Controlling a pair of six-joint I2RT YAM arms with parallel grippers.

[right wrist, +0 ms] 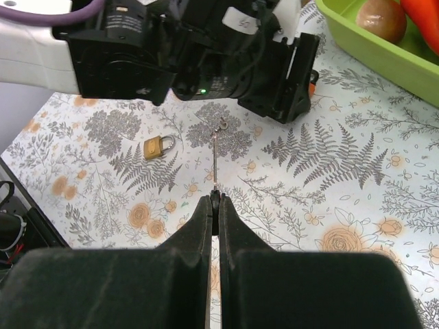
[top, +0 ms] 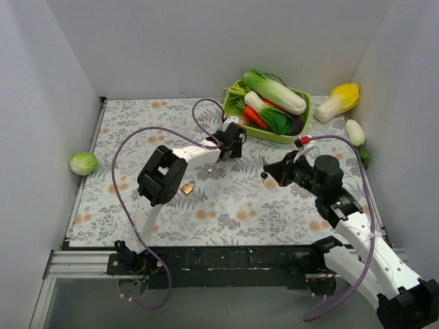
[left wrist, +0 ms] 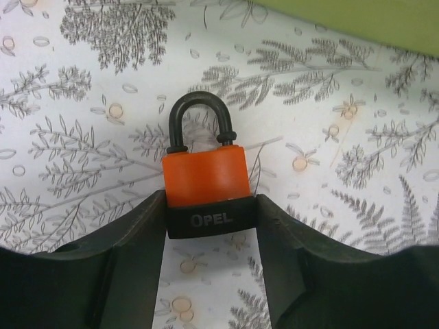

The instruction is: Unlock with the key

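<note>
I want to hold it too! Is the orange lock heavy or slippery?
Probably heavy for its size: the lock has a thick shackle and solid body. Its smooth cover may be slippery, though the left claw pinches its black base.

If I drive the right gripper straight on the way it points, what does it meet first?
Most likely the left gripper, clamped on the orange padlock, roughly ahead of the right gripper. A thin silvery piece lies on the table under that line. Depth is unclear.
</note>
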